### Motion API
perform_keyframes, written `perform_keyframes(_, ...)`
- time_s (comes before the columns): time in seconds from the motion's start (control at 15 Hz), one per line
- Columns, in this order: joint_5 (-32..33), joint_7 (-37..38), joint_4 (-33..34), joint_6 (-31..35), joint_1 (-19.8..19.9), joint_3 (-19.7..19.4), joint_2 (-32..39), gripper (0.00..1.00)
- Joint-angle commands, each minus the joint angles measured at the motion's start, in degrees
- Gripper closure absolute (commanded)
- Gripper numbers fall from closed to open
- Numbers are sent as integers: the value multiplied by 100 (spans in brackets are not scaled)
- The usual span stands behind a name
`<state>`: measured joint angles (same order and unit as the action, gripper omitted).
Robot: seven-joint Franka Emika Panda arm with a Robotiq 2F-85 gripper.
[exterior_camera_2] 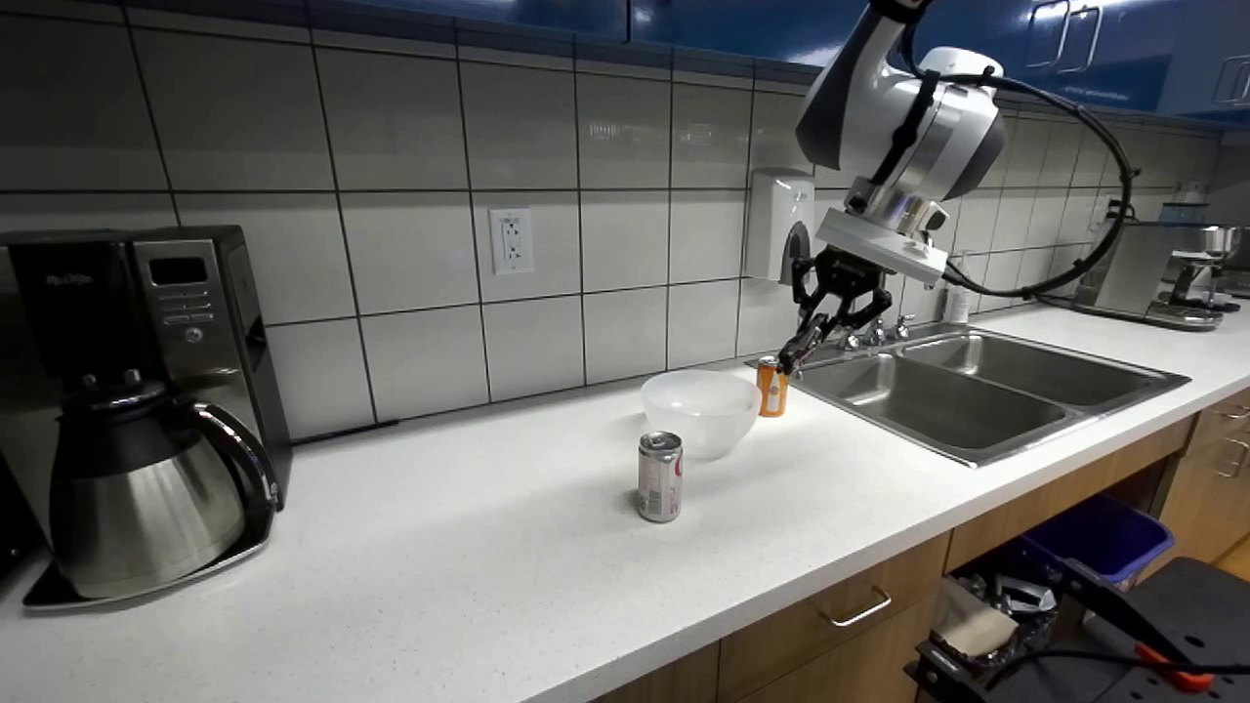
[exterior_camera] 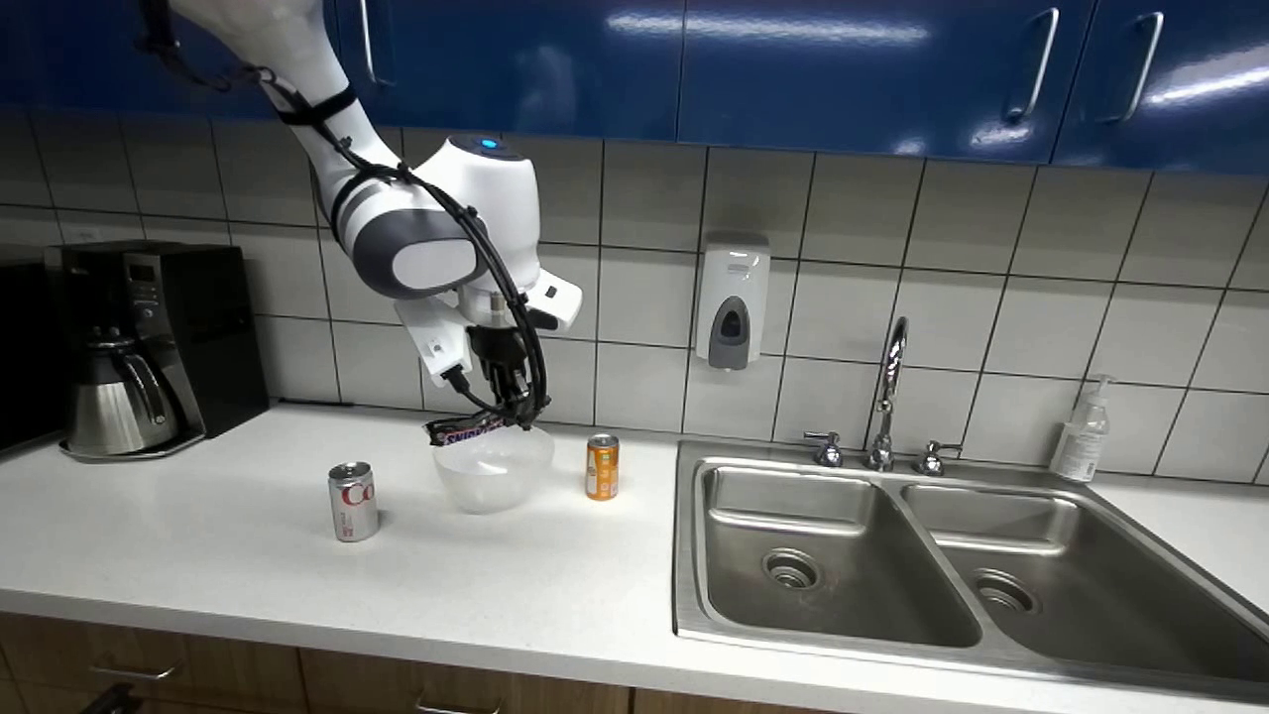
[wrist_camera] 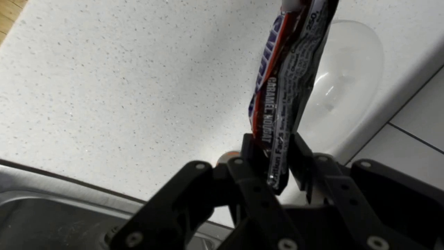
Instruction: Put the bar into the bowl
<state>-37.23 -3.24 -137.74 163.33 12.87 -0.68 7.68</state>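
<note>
One bar (wrist_camera: 281, 93) in the end effector (wrist_camera: 272, 152), jaws closed around its end, aloft near the bowl (exterior_camera_2: 698, 420)

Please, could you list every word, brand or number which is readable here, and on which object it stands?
"SNICKERS": bar, ending unclear
"CARAMEL, NOUGAT": bar
"Nutrition Facts": bar, slightly blurred
"250": bar
"Co": silver can, in red
Too small or blurred: the bar's fine print, the silver can's other lettering, orange can, coffee maker, soap bottle, wall dispenser.
</note>
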Motion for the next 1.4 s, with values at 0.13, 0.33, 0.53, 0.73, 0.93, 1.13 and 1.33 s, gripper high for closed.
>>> perform_keyframes(0.13, -356, -545, 405, -37, 56, 105, 55, 93)
perform_keyframes(0.33, -403, -656, 704, -131, 64, 115, 243, 93)
perform_keyframes(0.53, -393, -724, 1035, -299, 83, 134, 521, 93)
perform_keyframes(0.73, -371, -872, 1414, -700, 139, 179, 837, 93)
perform_keyframes(0.93, -340, -1013, 1799, -1185, 182, 185, 1159, 93)
perform_keyframes(1.13, -225, -973, 2227, -1606, 190, 114, 1527, 93)
perform_keyframes(1.33, -132, -900, 2603, -1853, 218, 85, 1875, 93)
